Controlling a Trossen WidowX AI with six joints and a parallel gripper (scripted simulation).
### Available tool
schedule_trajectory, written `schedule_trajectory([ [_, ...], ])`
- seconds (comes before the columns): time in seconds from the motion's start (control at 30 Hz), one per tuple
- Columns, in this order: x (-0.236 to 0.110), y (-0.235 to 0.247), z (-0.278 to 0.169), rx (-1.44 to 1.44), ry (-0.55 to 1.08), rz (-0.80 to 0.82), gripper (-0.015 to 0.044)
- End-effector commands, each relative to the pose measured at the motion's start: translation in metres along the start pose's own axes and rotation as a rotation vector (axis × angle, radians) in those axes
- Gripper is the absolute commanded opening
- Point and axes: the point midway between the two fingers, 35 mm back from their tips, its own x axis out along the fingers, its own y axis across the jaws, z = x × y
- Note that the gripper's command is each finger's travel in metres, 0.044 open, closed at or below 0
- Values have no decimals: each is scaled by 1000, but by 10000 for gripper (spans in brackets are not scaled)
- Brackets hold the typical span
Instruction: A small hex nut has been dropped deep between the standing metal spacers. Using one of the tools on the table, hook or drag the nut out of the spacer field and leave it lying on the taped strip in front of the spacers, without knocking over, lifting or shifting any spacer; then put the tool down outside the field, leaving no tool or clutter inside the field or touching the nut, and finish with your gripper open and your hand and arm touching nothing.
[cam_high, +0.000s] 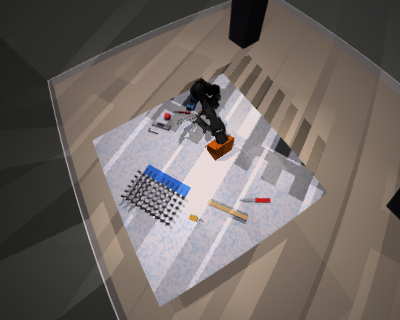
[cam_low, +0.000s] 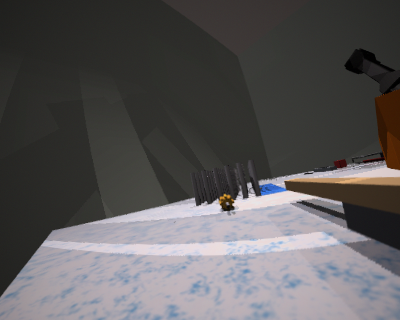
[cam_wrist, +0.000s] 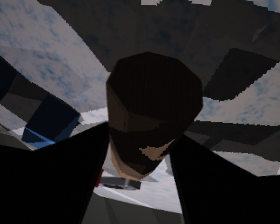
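My gripper (cam_high: 219, 138) (cam_wrist: 140, 132) has a brown wooden piece between its fingers near the back edge of the table, well away from the spacers. The field of dark standing spacers (cam_high: 150, 196) (cam_low: 224, 183) is at the left. The blue taped strip (cam_high: 169, 181) (cam_low: 273, 188) runs along its edge on the arm's side. I cannot see the nut among the spacers. A small golden object (cam_high: 194, 217) (cam_low: 227, 202) lies outside the field near its corner.
A flat wooden strip (cam_high: 228, 210) (cam_low: 345, 186) and a red-handled screwdriver (cam_high: 257, 200) lie at the right front. Near my gripper lie a small red object (cam_high: 167, 116), a thin grey hook tool (cam_high: 154, 130) and other small items. A low wall rings the floor.
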Motion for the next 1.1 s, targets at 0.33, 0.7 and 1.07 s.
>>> schedule_trajectory([
  [0.33, 8, -2, 2, 7, 5, 1, 0],
  [0.7, 14, -3, 4, 8, 7, 6, 0],
  [1.07, 14, -2, 4, 2, 5, 11, 157],
])
